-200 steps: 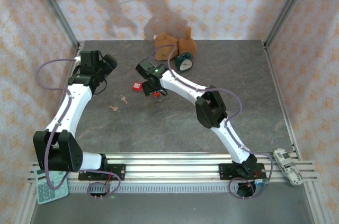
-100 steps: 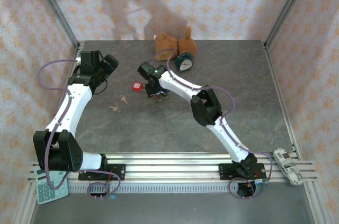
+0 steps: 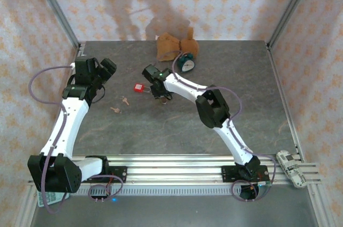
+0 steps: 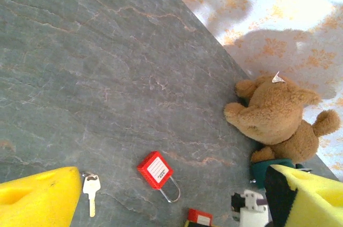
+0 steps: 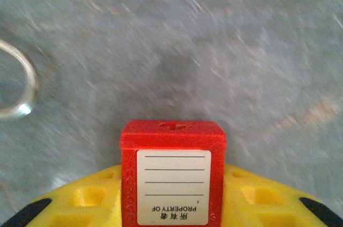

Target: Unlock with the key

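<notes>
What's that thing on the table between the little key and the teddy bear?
A red padlock with a white label, lying flat between the key and the teddy bear. The left wrist view shows it.

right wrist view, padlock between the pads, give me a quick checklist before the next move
1. Padlock between the right gripper pads: ok.
2. Grip firm: cannot tell, the right wrist view is blurred.
3. Left gripper open: ok.
4. Key picked up: not ok, it lies on the table.
5. Key free of the second padlock: ok, they lie apart.
</notes>
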Robot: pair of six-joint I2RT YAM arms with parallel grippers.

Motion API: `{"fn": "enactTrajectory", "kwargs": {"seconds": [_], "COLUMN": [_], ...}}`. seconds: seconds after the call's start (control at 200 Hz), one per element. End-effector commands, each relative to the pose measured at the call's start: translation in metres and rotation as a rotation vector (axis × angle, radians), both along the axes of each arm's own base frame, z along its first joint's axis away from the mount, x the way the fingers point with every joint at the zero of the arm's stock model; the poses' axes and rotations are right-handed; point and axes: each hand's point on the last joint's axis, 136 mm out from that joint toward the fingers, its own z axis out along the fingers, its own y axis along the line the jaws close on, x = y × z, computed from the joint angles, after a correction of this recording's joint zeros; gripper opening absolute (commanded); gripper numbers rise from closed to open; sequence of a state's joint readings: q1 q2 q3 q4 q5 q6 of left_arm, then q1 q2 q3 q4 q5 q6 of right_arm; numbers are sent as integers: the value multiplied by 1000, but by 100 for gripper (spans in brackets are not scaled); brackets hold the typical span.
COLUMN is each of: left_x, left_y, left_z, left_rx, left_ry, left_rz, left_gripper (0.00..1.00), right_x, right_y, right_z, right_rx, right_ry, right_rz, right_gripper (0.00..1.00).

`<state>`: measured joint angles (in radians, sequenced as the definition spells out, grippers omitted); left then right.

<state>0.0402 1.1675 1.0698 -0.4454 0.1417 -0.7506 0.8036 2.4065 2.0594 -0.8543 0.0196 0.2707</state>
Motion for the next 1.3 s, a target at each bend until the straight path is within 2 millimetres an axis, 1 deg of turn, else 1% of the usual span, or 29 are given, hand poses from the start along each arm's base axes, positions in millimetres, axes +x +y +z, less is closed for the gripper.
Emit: {"fn": "enactTrajectory", "kwargs": {"seconds": [0.0,0.06,0.11,0.235,0.305,0.385,0.44,0.571,0.656,0.751,0.816,0.846,0.961,1.001,1.056,1.126,1.206,1.291], "left_x": [-20,-27,-32,-40,-43,-44,-44,-39,-37,-32,-26,-23,-9,-3,4,12,15,13], "left_y": [6,6,4,-4,-8,-9,-10,-15,-18,-24,-29,-31,-36,-40,-42,-42,-43,-39], "left_z": [-14,-22,-33,-63,-77,-91,-100,-117,-127,-136,-139,-141,-150,-154,-160,-166,-174,-183], "left_rx": [43,44,31,-9,-24,-30,-32,-34,-29,-5,40,65,114,113,113,97,65,43], "left_ry": [55,77,99,160,197,235,264,323,367,403,426,441,509,520,534,556,588,622], "left_rz": [10,11,7,-22,-34,-41,-46,-70,-84,-106,-127,-138,-175,-211,-227,-229,-207,-156], "left_gripper": [89,88,87,81,78,76,75,70,68,67,66,64,53,51,49,46,46,47], "right_x": [-10,-25,-39,-75,-90,-101,-106,-108,-108,-108,-107,-107,-105,-105,-104,-102,-101,-100], "right_y": [-12,-20,-27,-37,-38,-33,-29,-26,-26,-29,-32,-34,-46,-50,-58,-68,-82,-106], "right_z": [30,29,28,25,25,25,25,29,36,49,60,67,87,91,96,98,99,94], "right_rx": [14,9,16,63,82,106,117,131,137,147,148,150,139,142,150,165,167,120], "right_ry": [-78,-73,-61,-29,-19,2,14,19,6,-12,-36,-53,-97,-103,-110,-114,-120,-136], "right_rz": [-93,-121,-148,-198,-214,-216,-209,-189,-168,-151,-137,-128,-104,-97,-95,-101,-124,-170], "right_gripper": [38,38,38,39,41,43,49,55,56,57,58,58,59,58,58,58,57,58]}}
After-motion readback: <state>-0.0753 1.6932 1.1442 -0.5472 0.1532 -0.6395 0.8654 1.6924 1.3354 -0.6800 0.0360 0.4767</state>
